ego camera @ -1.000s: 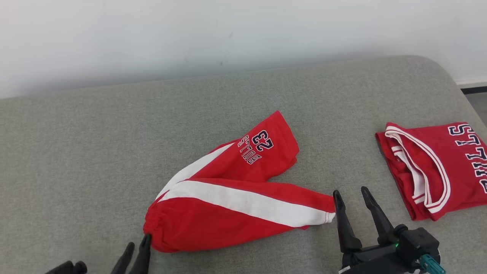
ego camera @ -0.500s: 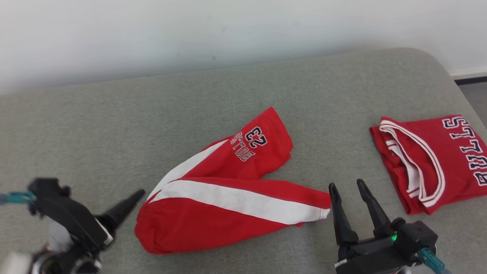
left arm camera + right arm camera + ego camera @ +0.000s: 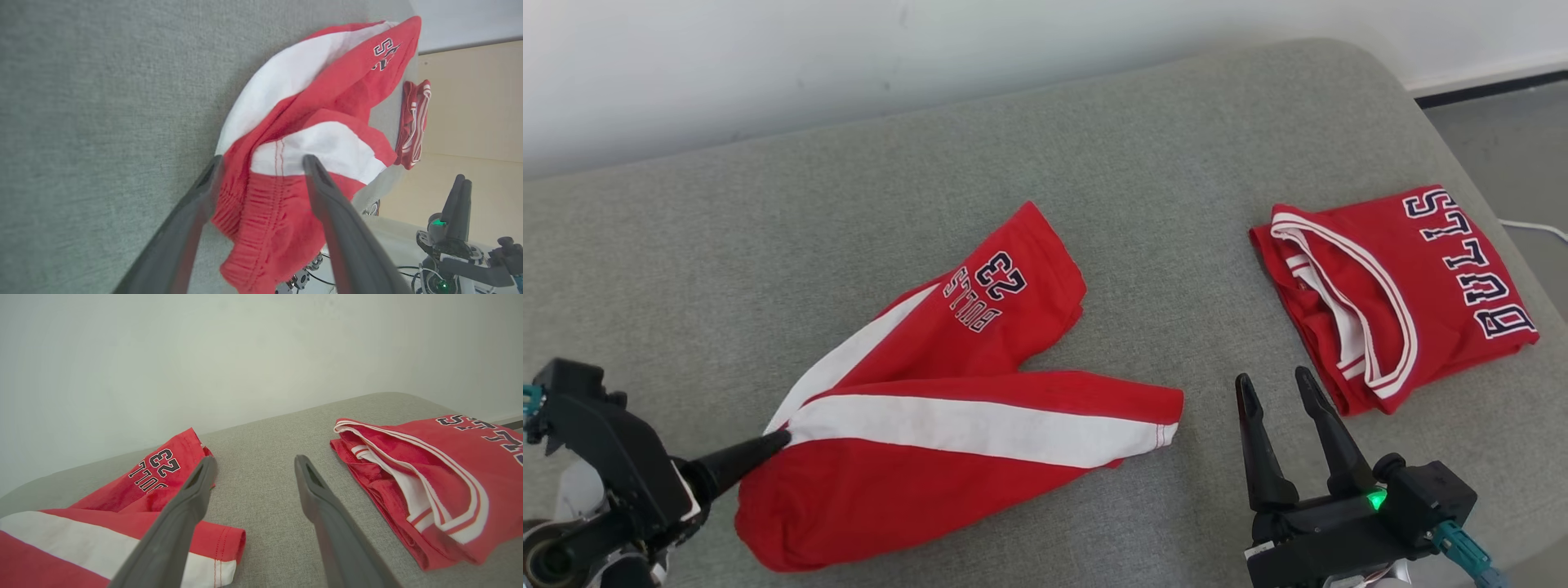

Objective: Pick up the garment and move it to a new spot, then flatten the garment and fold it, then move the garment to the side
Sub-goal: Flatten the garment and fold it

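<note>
The garment, red shorts [image 3: 947, 425] with a white side stripe and "BULLS 23" print, lies crumpled on the grey cushion [image 3: 768, 245]. My left gripper [image 3: 768, 445] reaches in from the lower left, its fingers pointing right at the waistband end. In the left wrist view that gripper [image 3: 262, 159] is open, and the gathered waistband of the shorts [image 3: 310, 106] lies between its two fingers. My right gripper [image 3: 1272, 377] stands open just right of the leg hem, holding nothing. The right wrist view shows the right gripper [image 3: 255, 459] over bare cushion, with the shorts [image 3: 163, 473] to its left.
A folded red "BULLS" jersey [image 3: 1405, 286] lies on the cushion's right side, close to my right gripper, and shows as the jersey [image 3: 429, 469] in the right wrist view. A white wall [image 3: 849, 49] runs behind. Floor [image 3: 1503, 131] and a cable lie past the right edge.
The head camera has turned, shifting the whole picture left. My left gripper swung round from the bottom edge to the left side and now straddles the waistband. The right gripper has moved a little to the right.
</note>
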Controlling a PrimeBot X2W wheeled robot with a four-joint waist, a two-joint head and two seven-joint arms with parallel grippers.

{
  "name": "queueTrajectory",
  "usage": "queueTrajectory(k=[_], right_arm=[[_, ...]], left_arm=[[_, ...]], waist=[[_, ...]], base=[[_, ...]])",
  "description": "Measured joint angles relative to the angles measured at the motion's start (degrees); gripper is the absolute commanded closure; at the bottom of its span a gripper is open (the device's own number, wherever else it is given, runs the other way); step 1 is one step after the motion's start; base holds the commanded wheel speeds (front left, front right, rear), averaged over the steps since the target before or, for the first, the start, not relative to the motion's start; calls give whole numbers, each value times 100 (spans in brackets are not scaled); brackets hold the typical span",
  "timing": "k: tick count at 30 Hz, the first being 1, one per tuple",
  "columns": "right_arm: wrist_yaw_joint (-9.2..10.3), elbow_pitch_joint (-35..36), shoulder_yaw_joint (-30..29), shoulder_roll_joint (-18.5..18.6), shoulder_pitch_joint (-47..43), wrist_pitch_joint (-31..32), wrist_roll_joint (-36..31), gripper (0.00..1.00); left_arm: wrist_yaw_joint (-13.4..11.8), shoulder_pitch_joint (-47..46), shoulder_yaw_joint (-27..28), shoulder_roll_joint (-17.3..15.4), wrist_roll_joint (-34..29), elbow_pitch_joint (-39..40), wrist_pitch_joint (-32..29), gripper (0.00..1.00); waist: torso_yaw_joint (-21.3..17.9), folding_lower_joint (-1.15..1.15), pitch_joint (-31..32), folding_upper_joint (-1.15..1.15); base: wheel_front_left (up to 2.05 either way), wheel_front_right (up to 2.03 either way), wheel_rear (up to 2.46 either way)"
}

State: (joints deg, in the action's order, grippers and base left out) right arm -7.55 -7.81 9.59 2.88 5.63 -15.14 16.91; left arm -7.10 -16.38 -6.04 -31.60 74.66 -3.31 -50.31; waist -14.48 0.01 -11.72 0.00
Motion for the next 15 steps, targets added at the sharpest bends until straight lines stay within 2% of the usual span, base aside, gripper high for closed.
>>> queueTrajectory(k=[6, 15], right_arm=[[0, 2, -40, 0, 7, 1, -3, 0], [0, -13, -14, 0, 1, 1, -45, 0]], left_arm=[[-100, 155, -53, -34, 57, 235, -154, 0], [-299, 356, -119, -58, 250, 725, -468, 0]], waist=[[-74, 0, -66, 0], [42, -1, 71, 0]], base=[[0, 0, 0], [0, 0, 0]])
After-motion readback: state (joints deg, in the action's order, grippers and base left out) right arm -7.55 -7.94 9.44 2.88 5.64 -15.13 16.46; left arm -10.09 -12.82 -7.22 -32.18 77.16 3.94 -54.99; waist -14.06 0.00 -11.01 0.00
